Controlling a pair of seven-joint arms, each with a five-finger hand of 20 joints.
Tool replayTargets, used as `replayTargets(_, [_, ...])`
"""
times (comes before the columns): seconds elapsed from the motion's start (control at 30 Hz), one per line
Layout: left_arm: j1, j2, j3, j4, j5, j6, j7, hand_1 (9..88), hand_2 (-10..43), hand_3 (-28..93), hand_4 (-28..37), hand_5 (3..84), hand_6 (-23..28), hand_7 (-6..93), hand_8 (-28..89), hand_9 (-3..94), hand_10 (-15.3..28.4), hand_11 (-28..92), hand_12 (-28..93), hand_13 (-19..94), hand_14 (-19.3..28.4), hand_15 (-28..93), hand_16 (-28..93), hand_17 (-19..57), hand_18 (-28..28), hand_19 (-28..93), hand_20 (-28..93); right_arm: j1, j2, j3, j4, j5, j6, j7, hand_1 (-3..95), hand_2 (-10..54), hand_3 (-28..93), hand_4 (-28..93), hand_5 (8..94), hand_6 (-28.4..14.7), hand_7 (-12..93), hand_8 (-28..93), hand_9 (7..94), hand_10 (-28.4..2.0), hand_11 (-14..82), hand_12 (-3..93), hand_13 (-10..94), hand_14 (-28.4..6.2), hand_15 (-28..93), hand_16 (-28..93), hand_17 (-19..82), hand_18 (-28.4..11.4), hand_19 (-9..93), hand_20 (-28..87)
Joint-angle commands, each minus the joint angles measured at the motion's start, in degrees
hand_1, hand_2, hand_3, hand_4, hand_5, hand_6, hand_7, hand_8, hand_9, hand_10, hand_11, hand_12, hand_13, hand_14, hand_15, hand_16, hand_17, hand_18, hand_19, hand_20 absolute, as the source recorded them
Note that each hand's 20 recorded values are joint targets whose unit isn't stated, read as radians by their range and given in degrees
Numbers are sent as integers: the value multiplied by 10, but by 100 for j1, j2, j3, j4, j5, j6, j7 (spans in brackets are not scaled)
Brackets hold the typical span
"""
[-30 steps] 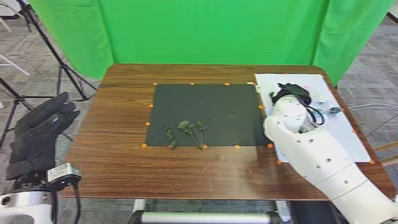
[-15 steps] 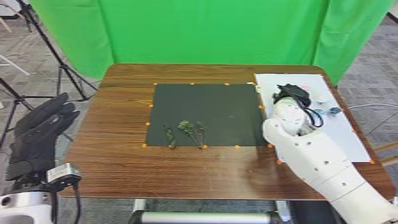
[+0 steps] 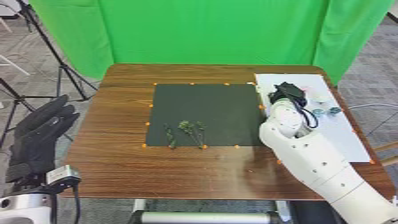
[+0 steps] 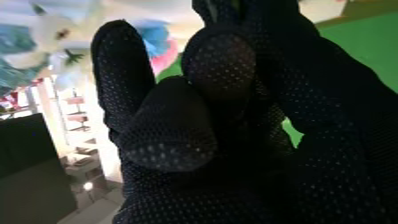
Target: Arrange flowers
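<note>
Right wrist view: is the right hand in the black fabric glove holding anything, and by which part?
Can't tell; the right hand blocks sight of any grip. The white-petalled flower shows beside it, no hold visible.

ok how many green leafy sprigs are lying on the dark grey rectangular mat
3: slim sprig at left, bushy-topped sprig in the middle, thin sprig close to its right, all on the near part of the mat. Overlap may hide another.

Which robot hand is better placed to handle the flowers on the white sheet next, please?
Right, most likely: the right robot hand is over the white sheet, close to the flowers, while the left robot hand is beyond the left edge of the table.
</note>
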Motion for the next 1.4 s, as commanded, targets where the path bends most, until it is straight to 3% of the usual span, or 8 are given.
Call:
replayTargets(0.03, [111,88,-16,-21,-106,76,127,294,26,808,-158,366,89,175,-114,302,182,386,73,174,229,619,-163,-121,202,544,81,289,95,-128,21,-83,279,-20,553,-95,748,-283,864,-49,262,121,877,-98,535,289,932,-31,681,228,547,-155,932,-176])
replayTargets(0.37, [243,105,-83,-53,-130,123,163,295,26,808,-159,367,89,173,-114,303,181,386,73,173,229,618,-163,-121,202,544,81,321,137,-176,-205,-138,507,-96,551,-95,754,-283,869,-48,261,127,887,-95,531,286,936,-29,679,228,547,-155,932,-173])
replayTargets(0.7, [316,33,-200,-107,29,91,-18,295,26,809,-158,367,90,173,-114,304,181,385,73,174,228,618,-163,-121,202,544,80,429,16,-219,-879,-251,618,-414,547,-95,764,-282,876,-47,256,136,895,-94,526,286,937,-30,683,218,545,-160,932,-164])
replayTargets(0.73, [273,-24,-210,-104,100,50,-108,296,27,809,-158,367,90,172,-114,304,180,385,73,174,228,618,-163,-121,202,544,80,435,27,-252,-941,-245,643,-406,547,-95,764,-282,876,-47,256,136,896,-94,526,286,937,-30,683,217,544,-160,932,-162])
replayTargets(0.97, [366,-179,-304,-154,244,-5,-251,296,27,809,-157,366,89,173,-114,303,182,385,73,173,228,619,-163,-121,202,544,81,2,-104,-60,-1493,-278,650,-431,544,-95,767,-279,878,-46,253,140,904,-92,524,286,937,-29,692,210,543,-162,932,-154])
replayTargets(1.07, [377,-297,-361,-172,352,-61,-376,295,27,810,-156,366,88,174,-114,303,181,385,73,173,228,618,-163,-121,201,544,81,-353,-236,105,-1758,-319,543,-395,543,-95,768,-276,879,-47,253,142,905,-93,525,286,937,-30,695,207,542,-163,932,-151])
replayTargets(1.23, [451,-389,-458,-215,447,-96,-460,295,27,811,-156,365,88,174,-114,303,182,385,73,174,228,618,-162,-121,201,544,81,-982,-378,331,-2262,-330,412,-365,542,-95,768,-273,881,-48,252,145,905,-93,527,286,937,-30,700,202,540,-167,932,-141])
replayTargets(1.4, [430,-453,-462,-211,506,-138,-519,296,27,810,-156,365,88,174,-114,303,182,383,73,173,229,618,-162,-121,202,544,81,-1292,-499,395,-2384,-298,331,-326,542,-95,768,-270,883,-48,252,145,906,-94,529,286,937,-30,703,199,539,-169,932,-131])
